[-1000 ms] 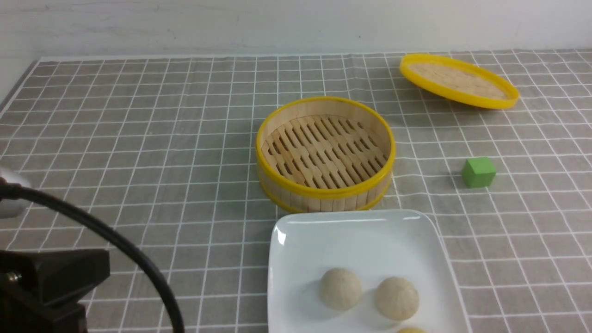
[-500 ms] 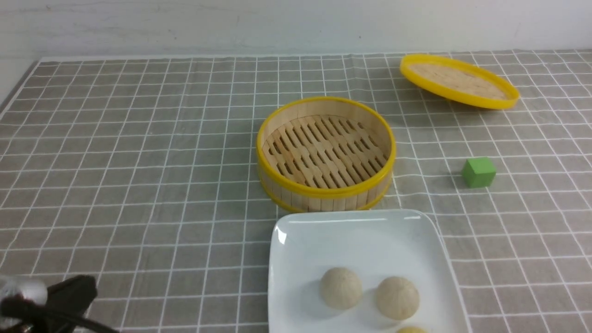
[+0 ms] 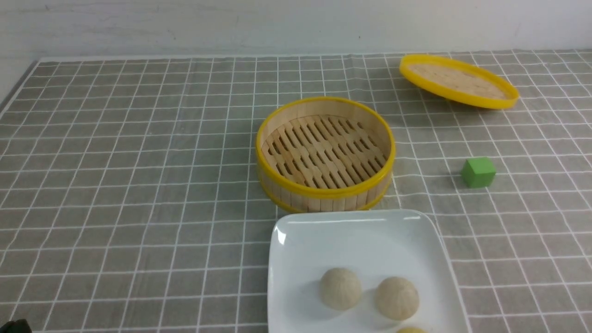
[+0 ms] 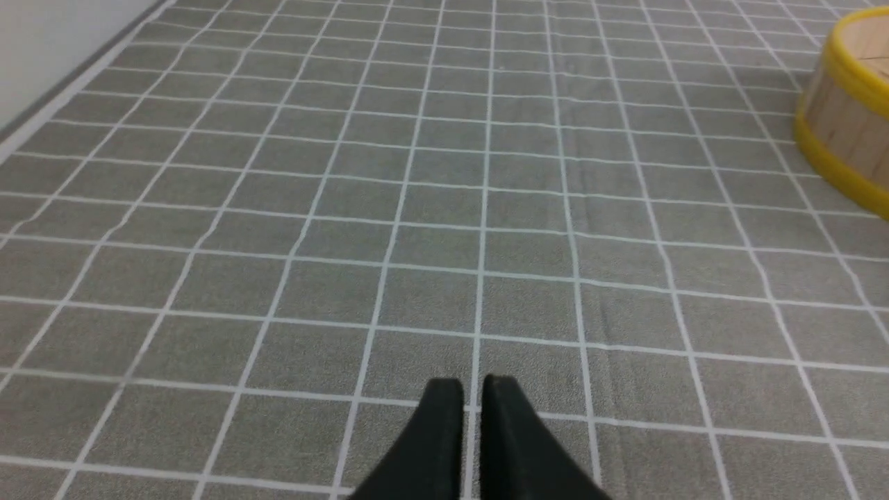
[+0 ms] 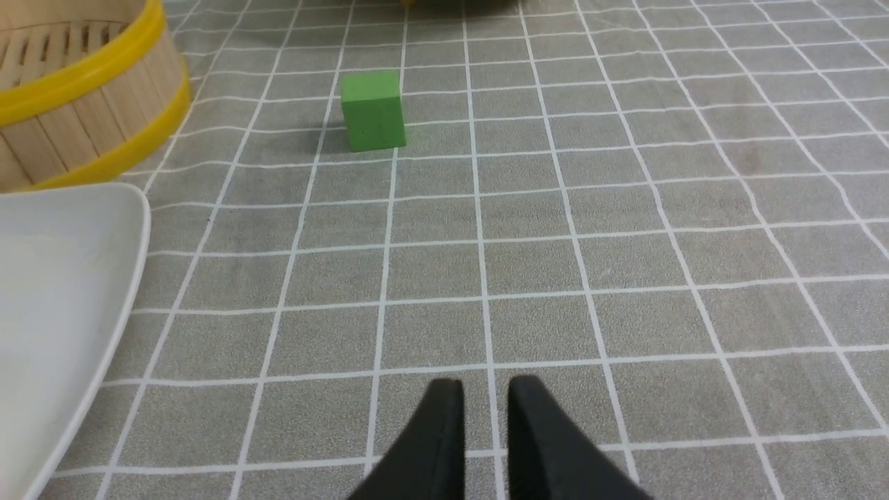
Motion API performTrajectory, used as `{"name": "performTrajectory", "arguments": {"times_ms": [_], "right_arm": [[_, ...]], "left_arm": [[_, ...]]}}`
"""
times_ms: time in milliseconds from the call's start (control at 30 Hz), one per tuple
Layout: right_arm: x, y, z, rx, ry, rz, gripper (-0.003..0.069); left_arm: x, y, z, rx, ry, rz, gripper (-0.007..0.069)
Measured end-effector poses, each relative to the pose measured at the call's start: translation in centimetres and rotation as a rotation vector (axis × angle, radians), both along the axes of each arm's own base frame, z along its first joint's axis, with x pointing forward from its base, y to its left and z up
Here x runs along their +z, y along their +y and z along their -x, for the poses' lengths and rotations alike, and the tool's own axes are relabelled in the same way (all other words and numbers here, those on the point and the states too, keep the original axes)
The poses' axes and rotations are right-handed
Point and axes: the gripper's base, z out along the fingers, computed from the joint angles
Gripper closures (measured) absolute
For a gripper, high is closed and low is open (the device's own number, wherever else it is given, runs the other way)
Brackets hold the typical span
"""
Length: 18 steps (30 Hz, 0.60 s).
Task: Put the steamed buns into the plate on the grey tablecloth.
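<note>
Left gripper (image 4: 472, 399): jaws slightly parted, empty, over grey tablecloth (image 4: 430, 292). Right gripper (image 5: 486, 399): narrow gap, empty; plate (image 3: 360, 231) with steamed buns (image 3: 341, 289) well apart from its jaws.

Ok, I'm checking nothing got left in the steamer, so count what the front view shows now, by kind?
Steamed buns, all on the plate: 3
Plate: 1
Steamer: 1
Yellow-rimmed lid: 1
Green cube: 1
Total: 7
</note>
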Motion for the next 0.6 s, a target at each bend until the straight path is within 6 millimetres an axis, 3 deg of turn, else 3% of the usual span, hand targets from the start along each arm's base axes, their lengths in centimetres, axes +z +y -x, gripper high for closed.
{"name": "performTrajectory", "arguments": {"times_ms": [600], "right_arm": [[-0.01, 0.0, 0.0, 0.0, 0.001, 0.0, 0.0511]], "left_arm": [[-0.25, 0.03, 0.06, 0.002, 0.024, -0.007, 0.054]]}}
